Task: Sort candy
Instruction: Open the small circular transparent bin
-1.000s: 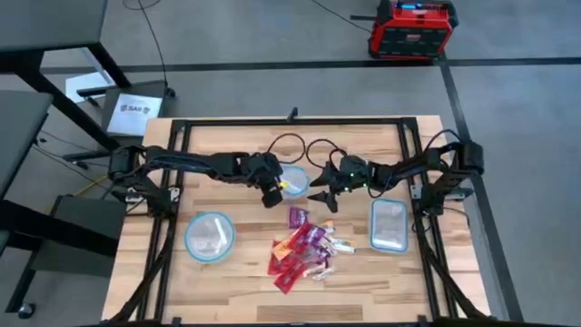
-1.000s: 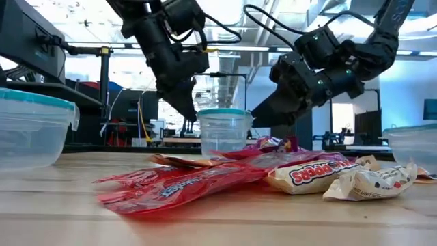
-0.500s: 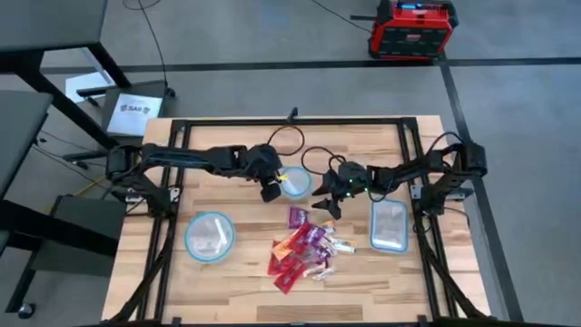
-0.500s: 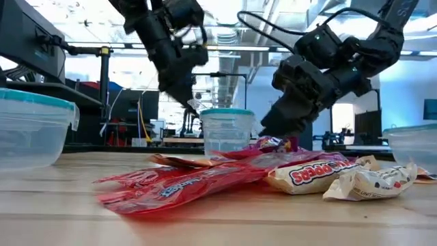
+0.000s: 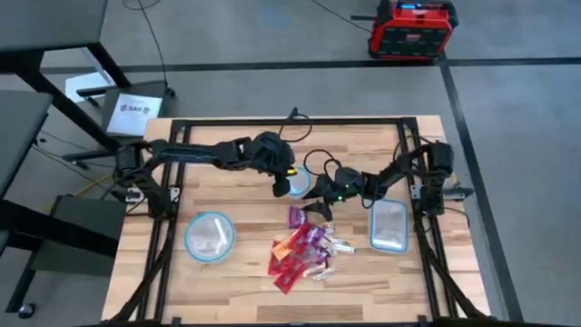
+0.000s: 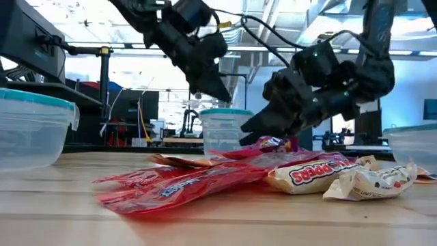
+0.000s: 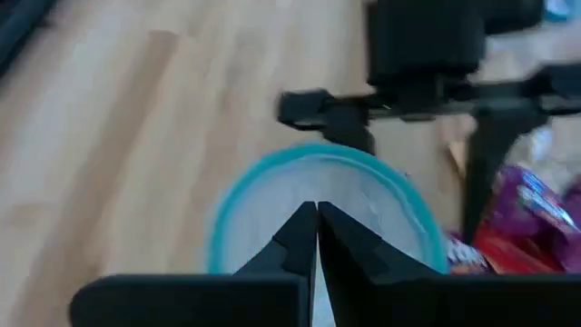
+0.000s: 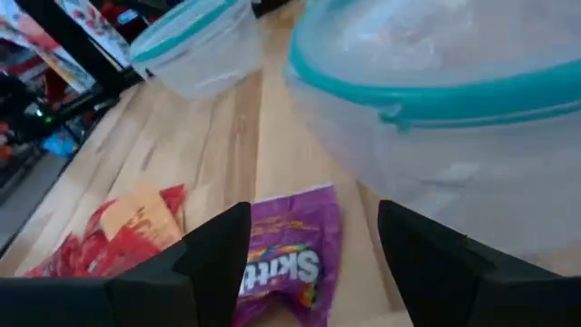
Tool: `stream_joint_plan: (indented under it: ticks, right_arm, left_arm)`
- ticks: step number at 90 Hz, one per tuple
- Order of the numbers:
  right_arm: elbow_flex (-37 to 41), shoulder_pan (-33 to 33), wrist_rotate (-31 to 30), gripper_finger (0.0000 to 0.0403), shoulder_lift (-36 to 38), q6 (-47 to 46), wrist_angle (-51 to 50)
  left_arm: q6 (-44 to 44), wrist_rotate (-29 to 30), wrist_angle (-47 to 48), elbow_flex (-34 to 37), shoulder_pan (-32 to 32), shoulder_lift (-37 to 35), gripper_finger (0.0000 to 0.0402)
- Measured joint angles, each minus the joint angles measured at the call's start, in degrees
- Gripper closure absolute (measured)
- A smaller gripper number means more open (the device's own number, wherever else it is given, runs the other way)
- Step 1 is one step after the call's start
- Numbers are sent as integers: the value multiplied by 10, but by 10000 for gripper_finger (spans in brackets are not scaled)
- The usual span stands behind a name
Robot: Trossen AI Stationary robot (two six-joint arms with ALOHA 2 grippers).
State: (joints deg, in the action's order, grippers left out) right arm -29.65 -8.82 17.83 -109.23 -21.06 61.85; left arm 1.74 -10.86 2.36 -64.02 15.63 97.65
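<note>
Purple wrapper first: a purple candy packet (image 8: 289,259) lies flat on the wooden bench (image 5: 227,282) at the far edge of the candy (image 5: 304,250), a loose heap of red, purple, orange and whitish packets spread between the left bowl (image 5: 210,236) and the clear rectangular tub (image 5: 388,224). The heap sits central, probably so either arm can reach it, with the containers ringed around it as drop points. The right pincer (image 5: 320,205) is lowered toward that purple packet, its two dark fingers (image 8: 213,250) spread wide on either side and holding nothing; judging by this straddle, a pick of the purple packet is being lined up. The right arm reaches in from its base at the bench's right edge, folded low and angled down, as the low view (image 6: 263,126) also shows. The left pincer (image 5: 280,189) hangs over the small teal-rimmed bowl (image 7: 318,213) at the back middle of the bench, its fingers pressed together with no candy visible between them, the arm stretched long from the left side and the wrist tipped downward. That pose over the bowl suggests a drop point for one colour.
</note>
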Motion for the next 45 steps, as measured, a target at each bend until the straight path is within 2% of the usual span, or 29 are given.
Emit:
stream_joint_plan:
  ticks: [9,45]
  right_arm:
    - [0,-4,7,175,-5,-12,24]
    - [3,-21,23,175,-9,-51,70]
  left_arm:
    - [0,-29,-8,0,1,25,402]
    - [-7,-33,-19,-3,-2,80,402]
